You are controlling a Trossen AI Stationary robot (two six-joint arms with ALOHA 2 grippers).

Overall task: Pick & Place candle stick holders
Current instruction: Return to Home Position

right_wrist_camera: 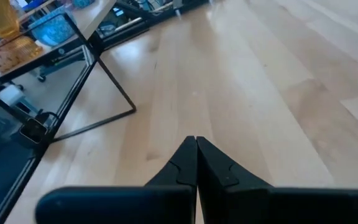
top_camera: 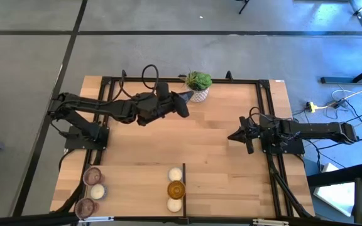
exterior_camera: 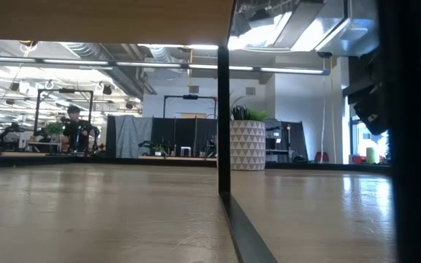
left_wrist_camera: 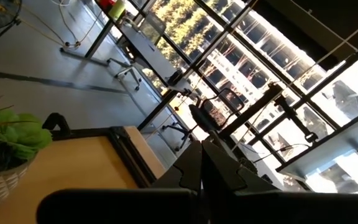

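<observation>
Candle stick holders [top_camera: 176, 188] along table [top_camera: 231, 182] edge; left tool [top_camera: 185, 108] together by plant [top_camera: 198, 80]; right tool [top_camera: 233, 136] together, well apart.

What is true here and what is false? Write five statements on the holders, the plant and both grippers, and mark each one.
1. All six holders stand along the table edge opposite the plant pot. True.
2. The amber holder sits between two white holders. True.
3. The right gripper grips a holder. False: it is shut on nothing, over bare table.
4. The left gripper hangs over the holders. False: it is near the plant pot, shut and empty.
5. The plant pot lies tipped over. False: it stands upright.
</observation>
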